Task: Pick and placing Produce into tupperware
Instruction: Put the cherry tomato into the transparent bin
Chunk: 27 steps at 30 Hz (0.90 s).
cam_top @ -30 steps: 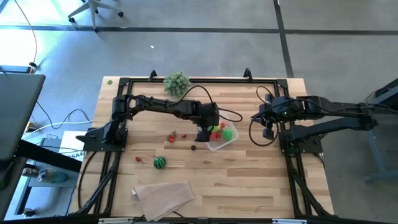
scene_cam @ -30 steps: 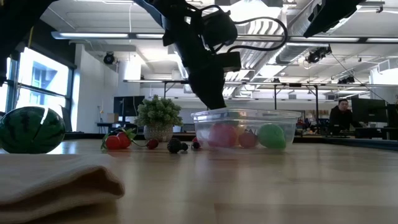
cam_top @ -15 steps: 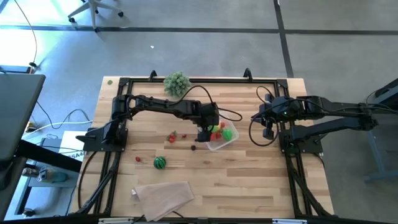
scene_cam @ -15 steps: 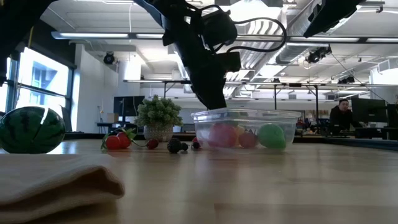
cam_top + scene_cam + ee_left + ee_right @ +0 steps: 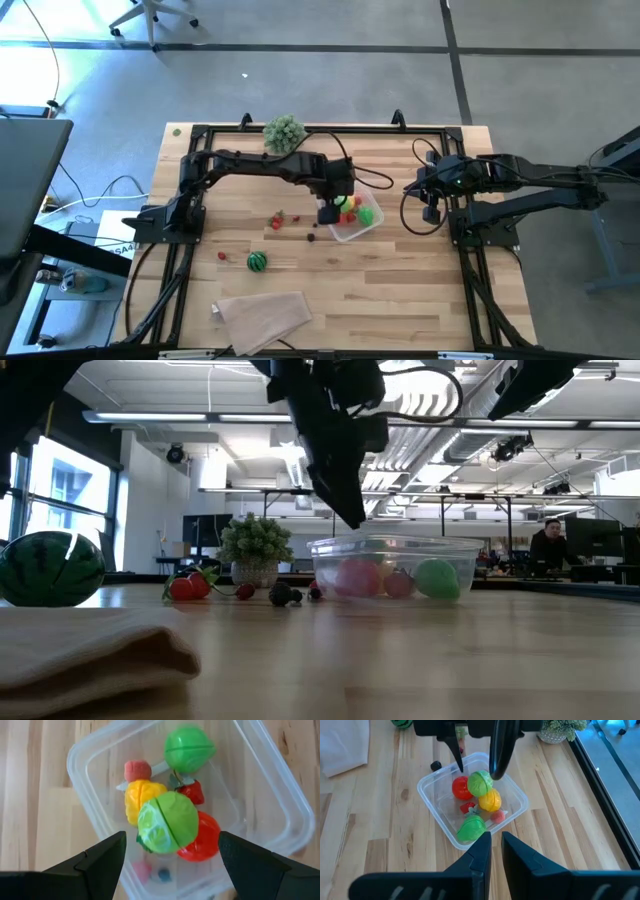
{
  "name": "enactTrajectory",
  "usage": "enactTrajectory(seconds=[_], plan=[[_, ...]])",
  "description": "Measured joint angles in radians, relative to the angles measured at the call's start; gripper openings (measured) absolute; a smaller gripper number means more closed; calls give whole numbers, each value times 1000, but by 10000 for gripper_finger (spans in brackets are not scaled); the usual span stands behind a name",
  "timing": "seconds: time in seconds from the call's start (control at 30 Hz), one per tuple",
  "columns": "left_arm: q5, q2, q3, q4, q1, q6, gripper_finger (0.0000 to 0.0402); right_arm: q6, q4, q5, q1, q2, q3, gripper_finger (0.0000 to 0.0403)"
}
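Under the green produce (image 5: 167, 822), red piece (image 5: 200, 843) half-hidden

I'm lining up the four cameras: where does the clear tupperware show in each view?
High view: tupperware at table centre, under the left gripper.
Low view: centre-right.
Left wrist view: fills the frame.
Right wrist view: centre.
Shared landmark: the light green ball inside it.

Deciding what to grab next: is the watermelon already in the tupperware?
No, the watermelon sits on the bare table, well apart from the tupperware.
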Motion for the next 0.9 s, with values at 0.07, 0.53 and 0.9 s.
enactTrajectory(seconds=[0.07, 0.53, 0.9], plan=[[0, 0, 22, -36, 0, -2, 303, 0, 0, 0, 0, 0, 0, 34], [0, 1, 160, -380, 0, -114, 303, 0, 0, 0, 0, 0, 0, 34], [-49, 2, 168, -645, 0, -176, 303, 0, 0, 0, 0, 0, 0, 34]])
